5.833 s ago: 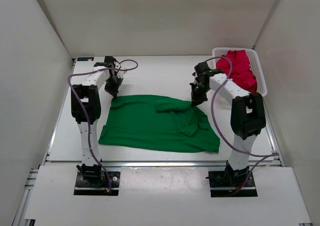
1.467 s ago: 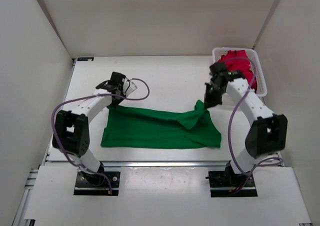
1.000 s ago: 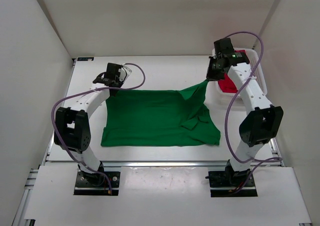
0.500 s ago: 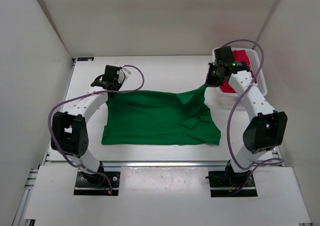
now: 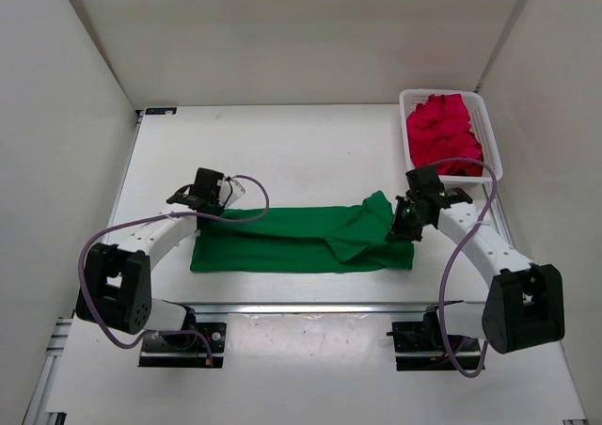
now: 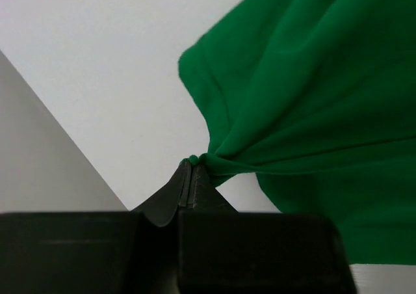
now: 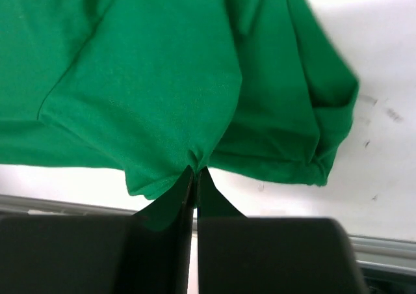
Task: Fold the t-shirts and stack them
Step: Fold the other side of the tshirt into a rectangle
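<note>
The green t-shirt (image 5: pixel 292 240) lies as a long folded band near the table's front edge. My left gripper (image 5: pixel 202 206) is shut on its far left corner; in the left wrist view the cloth (image 6: pixel 312 112) bunches right at the closed tips (image 6: pixel 194 164). My right gripper (image 5: pixel 401 229) is shut on the shirt's right part, where the green cloth (image 7: pixel 149 79) is pinched at its tips (image 7: pixel 195 172). Red t-shirts (image 5: pixel 444 135) lie piled in the basket at the back right; how many is not clear.
The white mesh basket (image 5: pixel 492 138) stands in the back right corner against the right wall. White walls close in the table on three sides. A metal rail (image 5: pixel 310 306) runs along the front edge, just past the shirt.
Both grippers have come forward towards the front edge with the shirt's far edge, folding the spread green shirt over into a narrow band. The right arm no longer covers the basket.
</note>
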Robot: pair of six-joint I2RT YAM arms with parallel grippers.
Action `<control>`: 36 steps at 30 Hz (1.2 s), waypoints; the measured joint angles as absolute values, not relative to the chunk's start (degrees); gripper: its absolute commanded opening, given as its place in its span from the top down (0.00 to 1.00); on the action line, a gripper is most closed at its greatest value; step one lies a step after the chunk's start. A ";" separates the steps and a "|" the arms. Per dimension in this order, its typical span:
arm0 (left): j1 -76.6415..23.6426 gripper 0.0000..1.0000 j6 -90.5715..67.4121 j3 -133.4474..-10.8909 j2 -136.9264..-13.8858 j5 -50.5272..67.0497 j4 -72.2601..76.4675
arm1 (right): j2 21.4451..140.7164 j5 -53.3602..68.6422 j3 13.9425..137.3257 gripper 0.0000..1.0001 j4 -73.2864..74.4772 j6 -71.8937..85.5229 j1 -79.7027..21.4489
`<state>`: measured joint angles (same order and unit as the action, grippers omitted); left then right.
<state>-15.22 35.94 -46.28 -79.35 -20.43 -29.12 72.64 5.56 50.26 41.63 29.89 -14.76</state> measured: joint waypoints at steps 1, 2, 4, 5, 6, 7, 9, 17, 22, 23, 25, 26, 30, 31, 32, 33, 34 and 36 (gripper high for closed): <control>-15.64 1.00 36.16 -45.58 -79.33 -20.47 -29.04 | 72.58 6.07 49.06 1.00 41.60 30.26 -14.74; -16.14 1.00 36.34 -45.01 -79.33 -20.49 -29.04 | 72.58 6.42 48.07 1.00 41.47 30.59 -14.63; -16.78 0.99 36.80 -44.49 -79.29 -20.49 -28.88 | 72.51 6.94 47.05 1.00 41.41 30.76 -14.35; -17.06 0.95 37.08 -44.45 -79.29 -20.47 -28.86 | 72.44 7.18 46.76 1.00 41.43 30.74 -14.17; -17.21 0.89 37.32 -44.45 -79.29 -20.47 -28.88 | 72.34 7.57 46.48 0.96 41.25 30.72 -13.91; -17.28 0.84 37.71 -44.45 -79.26 -20.47 -28.93 | 72.12 8.03 46.17 0.90 41.01 30.68 -13.82; -17.28 0.55 38.48 -44.45 -79.15 -20.32 -29.69 | 71.75 9.30 45.32 0.71 40.84 30.46 -13.61; -15.66 0.24 41.80 -44.49 -71.09 -14.96 -38.26 | 68.84 8.71 44.14 0.61 45.32 28.21 -12.64; -10.20 0.29 39.18 -48.93 -68.64 -9.63 -40.36 | 69.71 7.55 48.14 0.60 45.84 26.17 -10.13; -9.06 0.30 37.63 -50.74 -70.24 -8.80 -40.18 | 71.77 7.35 50.13 0.60 45.58 25.69 -10.13; -7.25 0.31 34.30 -54.50 -75.31 -7.44 -39.46 | 77.28 6.44 54.68 0.60 44.23 24.58 -10.66; -6.59 0.32 32.64 -56.25 -78.17 -7.01 -39.22 | 80.03 6.09 56.84 0.59 43.27 24.08 -10.94; -5.74 0.31 26.72 -60.36 -88.77 -6.37 -37.19 | 89.45 4.47 63.44 0.54 39.29 22.98 -11.66; -5.74 0.31 25.76 -60.49 -90.67 -6.39 -36.82 | 90.96 4.14 64.34 0.54 38.33 22.81 -11.62; -5.74 0.32 24.77 -60.51 -92.51 -6.44 -36.75 | 92.44 3.55 65.25 0.52 37.67 22.68 -11.38; -5.74 0.31 23.99 -60.51 -93.97 -6.44 -36.77 | 93.45 3.25 65.84 0.51 37.12 22.50 -11.16; -5.74 0.31 23.38 -60.51 -95.24 -6.44 -36.77 | 94.30 2.96 66.26 0.51 36.67 22.37 -10.90; -5.67 0.31 22.46 -60.51 -97.01 -6.46 -36.77 | 96.05 2.72 66.89 0.50 35.66 22.06 -10.28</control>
